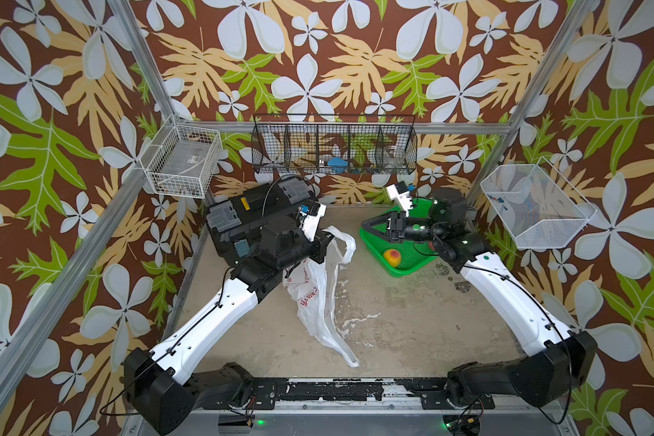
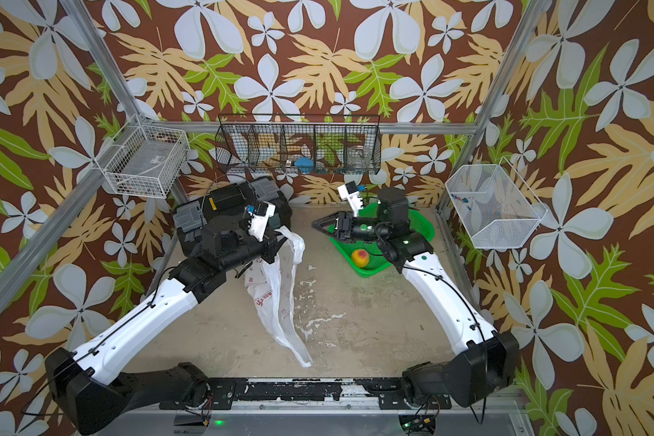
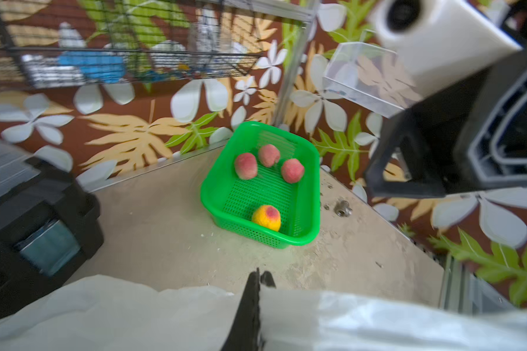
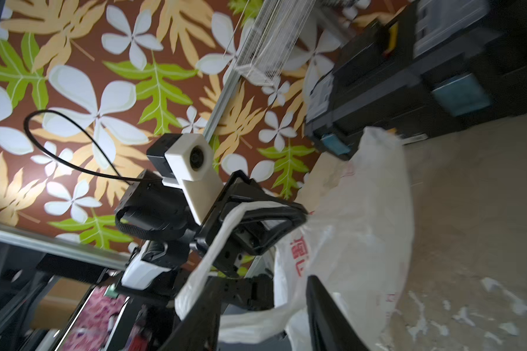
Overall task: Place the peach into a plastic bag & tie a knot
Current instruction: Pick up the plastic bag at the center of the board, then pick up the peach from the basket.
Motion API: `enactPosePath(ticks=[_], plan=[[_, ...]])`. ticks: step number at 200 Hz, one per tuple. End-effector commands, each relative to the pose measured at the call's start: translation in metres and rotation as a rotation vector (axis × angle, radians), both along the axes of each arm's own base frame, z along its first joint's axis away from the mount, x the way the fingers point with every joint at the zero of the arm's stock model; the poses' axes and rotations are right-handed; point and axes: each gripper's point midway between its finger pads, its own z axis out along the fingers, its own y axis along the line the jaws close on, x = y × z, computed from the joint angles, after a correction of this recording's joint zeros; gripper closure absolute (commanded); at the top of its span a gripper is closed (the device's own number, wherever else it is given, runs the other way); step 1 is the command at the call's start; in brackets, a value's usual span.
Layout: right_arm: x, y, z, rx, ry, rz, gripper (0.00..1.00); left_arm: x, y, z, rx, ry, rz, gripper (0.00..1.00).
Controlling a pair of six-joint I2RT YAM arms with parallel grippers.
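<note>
The plastic bag (image 1: 320,302) is stretching as a long crumpled strip over the table (image 1: 412,324). Its long axis is running from the back left toward the front edge. The upper end is hanging lifted from the left hand (image 3: 260,282), and the tail is lying flat, pointing toward the robot's base. In both top views one loop handle (image 1: 346,241) is arching free beside that hand.

The left wrist view is giving what the top views are hiding: the left hand is pinching tight on the bag's film, which is spreading to either side of it. That view is also showing the yellow-red peach (image 3: 266,217) sitting in the green basket (image 3: 213,194), with three pinker peaches (image 3: 268,155) at the opposite end. The right arm is covering those three from above.

The right hand (image 1: 369,226) is hovering over the basket, its fingertips close beside the bag's loop handle. The right wrist view is showing its fingers (image 4: 323,316) standing apart, gripping nothing.
</note>
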Motion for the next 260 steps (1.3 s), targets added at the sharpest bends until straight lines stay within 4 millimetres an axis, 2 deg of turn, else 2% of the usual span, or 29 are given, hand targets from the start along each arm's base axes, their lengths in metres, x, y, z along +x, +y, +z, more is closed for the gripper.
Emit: enactPosePath(ticks=[1,13,27,41,53,76,102,138,169,197,218,231,243,260], plan=[[0.044,-0.065,-0.055,-0.197,0.062,-0.319,0.42,0.019,0.024,-0.006,-0.083,0.163,0.236,1.0],[0.063,-0.104,-0.094,-0.363,0.105,-0.487,0.37,0.022,0.024,0.003,-0.111,0.181,0.251,1.0],[0.078,-0.136,-0.134,-0.559,0.145,-0.611,0.32,0.024,0.027,0.01,-0.105,0.182,0.272,1.0],[0.087,-0.156,-0.165,-0.686,0.184,-0.671,0.23,0.022,0.026,0.014,-0.092,0.173,0.257,1.0],[0.094,-0.164,-0.187,-0.754,0.215,-0.68,0.17,0.019,0.021,0.014,-0.088,0.17,0.22,1.0],[0.101,-0.157,-0.223,-0.814,0.287,-0.626,0.14,0.007,0.011,0.012,-0.116,0.154,0.134,1.0],[0.103,-0.142,-0.262,-0.897,0.323,-0.584,0.13,0.001,0.011,0.006,-0.139,0.13,0.108,1.0],[0.105,-0.123,-0.3,-0.971,0.367,-0.531,0.15,-0.003,0.01,-0.002,-0.121,0.131,0.088,1.0],[0.108,-0.118,-0.325,-0.992,0.398,-0.523,0.22,-0.005,0.009,-0.003,-0.118,0.128,0.075,1.0],[0.113,-0.117,-0.336,-0.997,0.404,-0.526,0.3,-0.006,0.008,-0.005,-0.119,0.134,0.067,1.0],[0.116,-0.116,-0.326,-0.984,0.374,-0.543,0.45,-0.007,0.008,-0.005,-0.119,0.135,0.067,1.0],[0.117,-0.114,-0.302,-0.964,0.312,-0.558,0.54,-0.008,0.008,-0.006,-0.121,0.145,0.067,1.0],[0.113,-0.105,-0.268,-0.934,0.226,-0.555,0.6,-0.008,0.009,-0.008,-0.122,0.159,0.076,1.0],[0.089,-0.078,-0.224,-0.84,0.125,-0.472,0.67,-0.005,0.013,-0.011,-0.105,0.179,0.106,1.0]])
